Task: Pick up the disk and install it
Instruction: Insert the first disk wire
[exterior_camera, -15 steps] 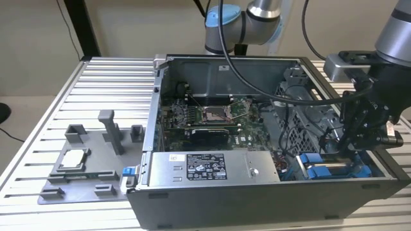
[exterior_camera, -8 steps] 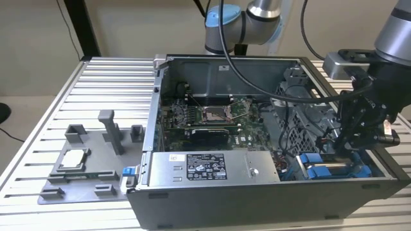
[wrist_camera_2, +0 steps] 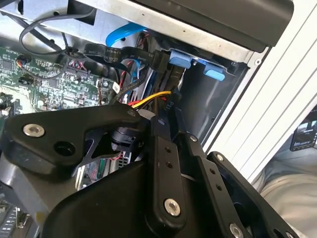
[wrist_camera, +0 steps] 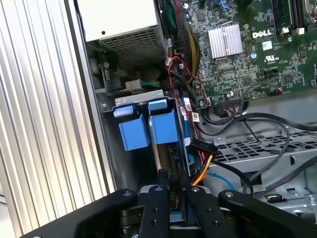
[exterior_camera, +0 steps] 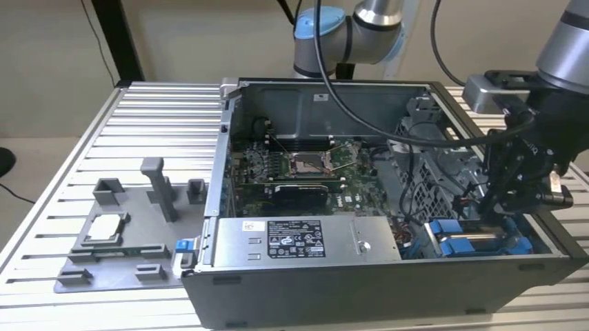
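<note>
The disk (wrist_camera: 163, 128) stands edge-on in the drive bay at the front corner of the open computer case (exterior_camera: 368, 276), on the exterior view's right. Its blue bracket faces the first wrist camera, beside a second blue bracket (wrist_camera: 132, 131). My gripper (wrist_camera: 173, 182) hangs just over that bay, its black fingers (wrist_camera: 159, 191) close together on the disk's near edge. The exterior view shows the gripper (exterior_camera: 509, 207) low inside the case, directly above the blue brackets (exterior_camera: 453, 238). The second wrist view has the gripper (wrist_camera_2: 171, 124) beside yellow and black cables, with blue tabs (wrist_camera_2: 181, 59) beyond.
A silver power supply box (exterior_camera: 304, 241) lies along the case's front. The motherboard (exterior_camera: 304, 169) fills the middle. Loose cables (wrist_camera: 198, 148) crowd the bay. Left of the case, a grey fixture tray (exterior_camera: 120, 258) carries a small silver chip (exterior_camera: 106, 226) on the slatted table (exterior_camera: 55, 179).
</note>
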Controlling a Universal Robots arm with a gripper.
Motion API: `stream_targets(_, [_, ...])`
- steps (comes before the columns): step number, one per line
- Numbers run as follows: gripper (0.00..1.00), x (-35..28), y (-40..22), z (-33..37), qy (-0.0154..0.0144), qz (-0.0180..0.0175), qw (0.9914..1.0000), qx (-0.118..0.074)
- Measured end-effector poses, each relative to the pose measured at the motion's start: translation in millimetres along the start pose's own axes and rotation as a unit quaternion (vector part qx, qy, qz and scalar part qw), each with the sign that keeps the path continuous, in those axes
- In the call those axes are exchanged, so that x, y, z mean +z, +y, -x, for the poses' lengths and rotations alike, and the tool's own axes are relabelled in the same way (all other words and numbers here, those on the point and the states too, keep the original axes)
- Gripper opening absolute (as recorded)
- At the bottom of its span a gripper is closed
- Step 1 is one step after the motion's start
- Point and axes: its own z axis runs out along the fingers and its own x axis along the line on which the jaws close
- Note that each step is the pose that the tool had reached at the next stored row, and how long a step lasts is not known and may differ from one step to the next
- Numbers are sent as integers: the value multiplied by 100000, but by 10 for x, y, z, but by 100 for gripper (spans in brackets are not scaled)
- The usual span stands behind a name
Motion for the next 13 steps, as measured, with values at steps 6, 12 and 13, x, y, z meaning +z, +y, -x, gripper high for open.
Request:
stream_targets(6, [0,11,-13,27,-15,-26,99999,-334])
stream_targets(12, [0,29,-14,33,-20,-120,99992,-1231])
stream_targets(13, [0,33,-13,35,-25,-139,99990,-1432])
